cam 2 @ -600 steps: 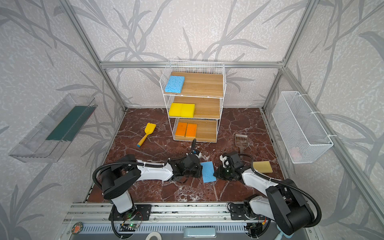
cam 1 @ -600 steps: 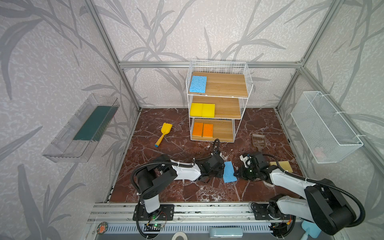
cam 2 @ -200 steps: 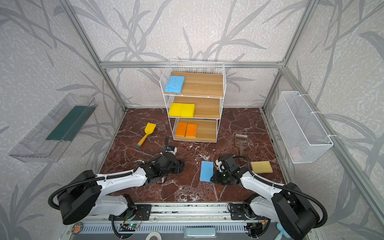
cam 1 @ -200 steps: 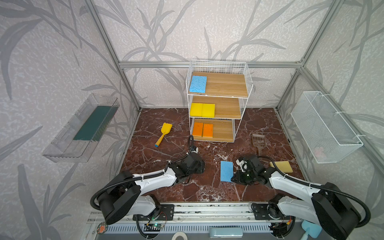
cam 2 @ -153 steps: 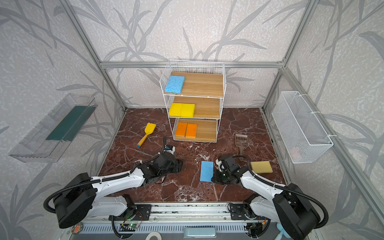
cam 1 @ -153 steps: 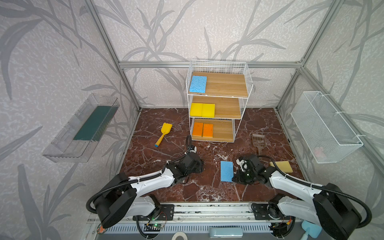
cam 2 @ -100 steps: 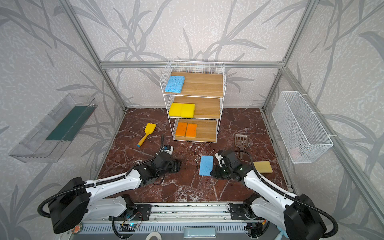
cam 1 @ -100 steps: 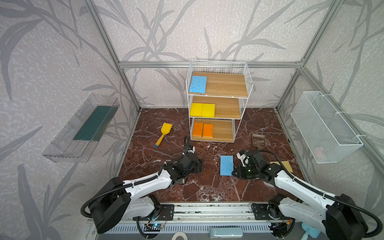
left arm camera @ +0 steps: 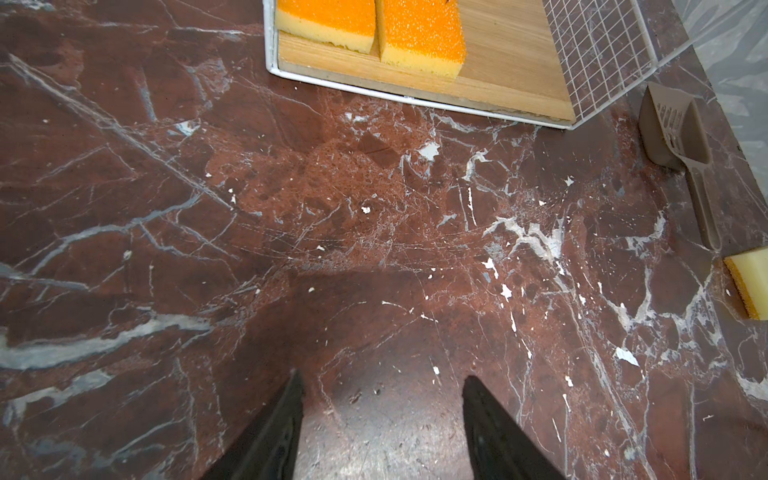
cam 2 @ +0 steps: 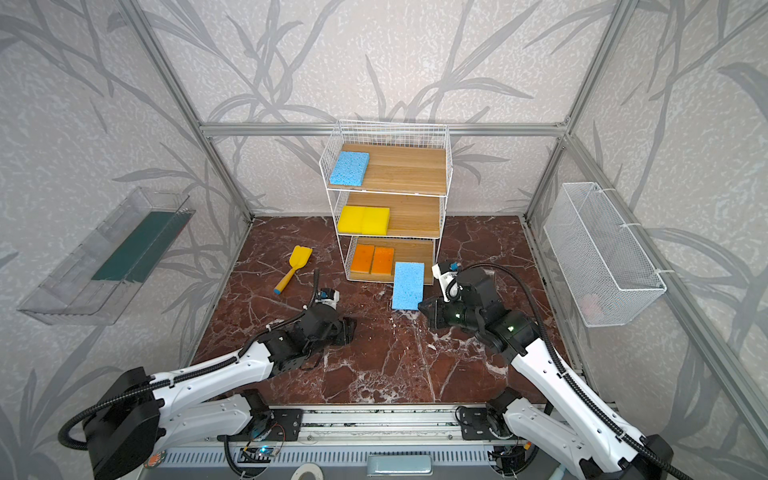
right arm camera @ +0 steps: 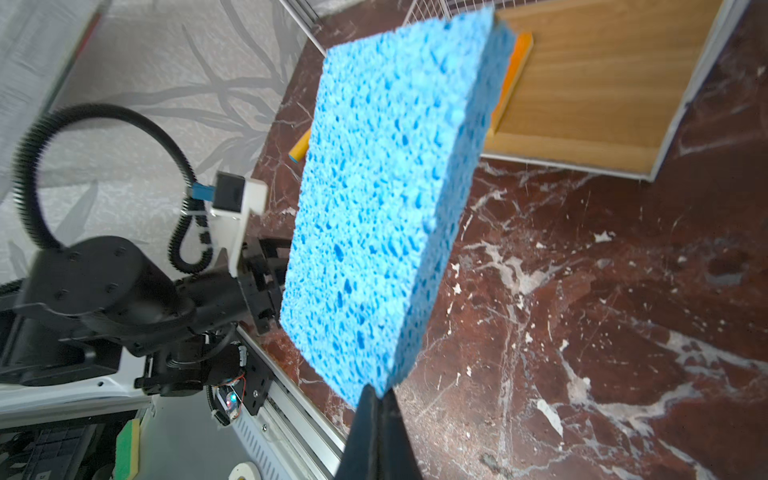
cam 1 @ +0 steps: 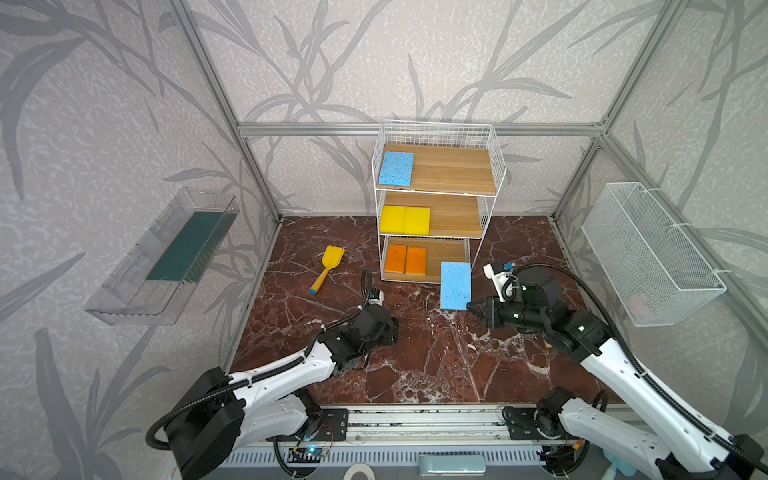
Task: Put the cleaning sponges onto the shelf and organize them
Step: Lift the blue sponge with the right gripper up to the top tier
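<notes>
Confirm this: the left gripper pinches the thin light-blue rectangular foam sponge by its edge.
Not the left. The right gripper pinches the thin light-blue rectangular foam sponge by its edge, as the right wrist view shows; the left gripper stands open, holding nothing.

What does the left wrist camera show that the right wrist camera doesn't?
Only the left wrist view: the left gripper, open and empty, plus a brown scoop and a loose sponge on the floor. Only the right wrist view: the right gripper shut on a blue sponge, with the left arm behind it. Both: the bottom of the shelf and the floor.
</notes>
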### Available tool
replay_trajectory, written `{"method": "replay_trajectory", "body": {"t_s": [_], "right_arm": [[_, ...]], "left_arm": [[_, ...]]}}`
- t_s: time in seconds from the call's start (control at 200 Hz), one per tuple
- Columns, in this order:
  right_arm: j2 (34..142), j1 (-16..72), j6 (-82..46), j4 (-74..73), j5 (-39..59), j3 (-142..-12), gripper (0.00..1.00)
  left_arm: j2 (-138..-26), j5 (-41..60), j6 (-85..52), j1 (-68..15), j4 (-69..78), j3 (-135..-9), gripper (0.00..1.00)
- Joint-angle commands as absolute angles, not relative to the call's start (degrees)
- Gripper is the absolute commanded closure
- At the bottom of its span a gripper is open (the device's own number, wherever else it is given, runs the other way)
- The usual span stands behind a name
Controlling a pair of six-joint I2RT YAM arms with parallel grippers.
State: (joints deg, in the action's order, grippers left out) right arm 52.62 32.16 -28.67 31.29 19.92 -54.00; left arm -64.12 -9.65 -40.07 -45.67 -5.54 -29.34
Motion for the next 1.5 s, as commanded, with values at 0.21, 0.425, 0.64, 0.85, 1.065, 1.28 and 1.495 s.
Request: {"method": "replay_trajectory", "body": {"t_s": [0.21, 0.425, 0.64, 0.85, 1.065, 1.28, 1.495], "right_arm": [[61.64, 32.48, -21.25, 35.56, 19.78, -73.13, 1.00], [70.49, 32.51, -20.32, 37.52, 21.25, -86.38, 1.00], [77.62, 31.90, -20.96, 36.65, 20.79, -96.23, 1.00], [84.01, 29.38, -22.44, 36.69, 20.65, -105.71, 1.00], [90.03, 28.73, -22.51, 37.34, 20.48, -114.48, 1.00], [96.18, 28.11, -22.43, 38.98, 19.84, -123.11, 1.00], [102.66, 27.35, -21.11, 43.81, 18.49, -133.18, 1.00]], "left_arm": [[-60.59, -11.87, -39.39, -44.50, -8.18, -27.17, 0.37], [-60.17, -11.44, -39.42, -43.72, -7.44, -25.99, 0.37], [-60.29, -10.74, -39.46, -43.27, -6.29, -24.89, 0.37], [-58.87, -10.31, -39.81, -43.07, -5.93, -23.18, 0.37], [-57.58, -9.97, -40.51, -42.89, -5.49, -21.11, 0.37], [-56.65, -9.50, -41.21, -42.84, -5.19, -19.87, 0.37], [-56.25, -9.39, -41.48, -42.85, -5.27, -19.45, 0.37]]}}
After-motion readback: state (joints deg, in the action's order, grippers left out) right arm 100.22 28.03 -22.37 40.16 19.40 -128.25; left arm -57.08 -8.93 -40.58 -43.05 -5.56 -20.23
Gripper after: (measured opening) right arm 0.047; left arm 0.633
